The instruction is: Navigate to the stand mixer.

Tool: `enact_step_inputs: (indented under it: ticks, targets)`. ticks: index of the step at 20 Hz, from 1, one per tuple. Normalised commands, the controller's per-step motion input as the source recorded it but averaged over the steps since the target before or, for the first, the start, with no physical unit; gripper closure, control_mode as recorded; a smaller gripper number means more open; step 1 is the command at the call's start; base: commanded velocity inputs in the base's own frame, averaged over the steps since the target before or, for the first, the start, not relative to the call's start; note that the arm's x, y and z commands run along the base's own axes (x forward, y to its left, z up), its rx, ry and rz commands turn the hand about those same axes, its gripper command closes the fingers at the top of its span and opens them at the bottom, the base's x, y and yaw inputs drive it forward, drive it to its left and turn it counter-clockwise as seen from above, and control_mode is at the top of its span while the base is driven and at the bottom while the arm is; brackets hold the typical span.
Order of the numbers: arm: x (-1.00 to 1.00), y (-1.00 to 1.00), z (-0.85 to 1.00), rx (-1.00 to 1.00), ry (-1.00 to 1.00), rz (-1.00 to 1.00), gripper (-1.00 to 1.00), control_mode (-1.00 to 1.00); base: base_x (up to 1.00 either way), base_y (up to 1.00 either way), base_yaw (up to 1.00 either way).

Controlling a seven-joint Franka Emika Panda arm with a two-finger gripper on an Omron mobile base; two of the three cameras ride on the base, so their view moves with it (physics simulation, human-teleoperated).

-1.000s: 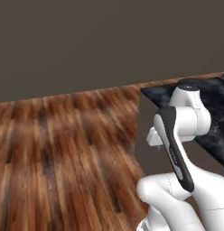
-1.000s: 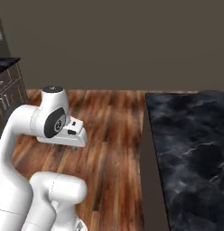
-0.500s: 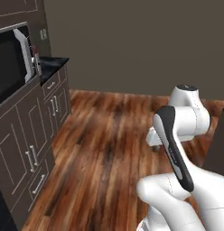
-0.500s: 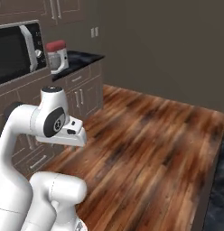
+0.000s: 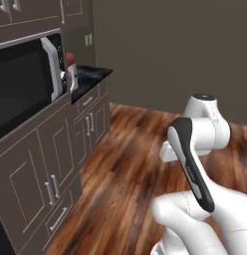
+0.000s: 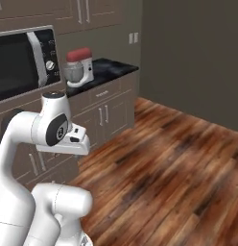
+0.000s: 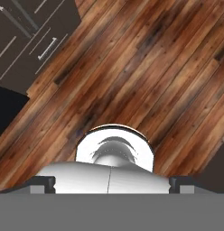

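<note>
Scene: a rendered kitchen with dark cabinets (image 6: 109, 108) along the left wall, a wood floor (image 6: 178, 163) running to the right, and a plain grey wall at the far end.

Stand mixer: the stand mixer (image 6: 79, 66) sits on the black counter (image 6: 109, 69) at the far end of the cabinet run, its red head over a grey bowl. From the left base camera the stand mixer (image 5: 70, 70) is half hidden behind the microwave.

Microwave: a black-fronted microwave (image 6: 25, 60) with a dial is built into the cabinets just nearer than the mixer, on its left as seen from the right base camera.

Arm: the white Franka arm (image 6: 49, 132) is folded over the base, well short of the counter.

Hand: it points down at the floor planks; the fingers show far apart at the bottom edge of the hand view, so the hand is open wide. It carries nothing that can be seen.

Key relation: the mixer lies ahead and to the left of the robot, well apart from it, with open floor between base and cabinets.

Judgement: the approach looks about halfway; the base would seem to need to drive forward and left until it faces the counter squarely. The cabinet fronts are the likeliest thing to clip.
</note>
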Motion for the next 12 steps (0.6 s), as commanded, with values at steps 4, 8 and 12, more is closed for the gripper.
enact_step_inputs:
  ticks: [4,8,12]
  targets:
    - [0.00,0.00,0.00,0.00,0.00,0.00,-1.00,1.00,1.00,0.00,0.17]
    - [0.00,0.00,0.00,0.00,0.00,0.00,-1.00,1.00,1.00,0.00,0.14]
    - [0.00,0.00,0.00,0.00,0.00,0.00,-1.00,1.00,1.00,0.00,0.17]
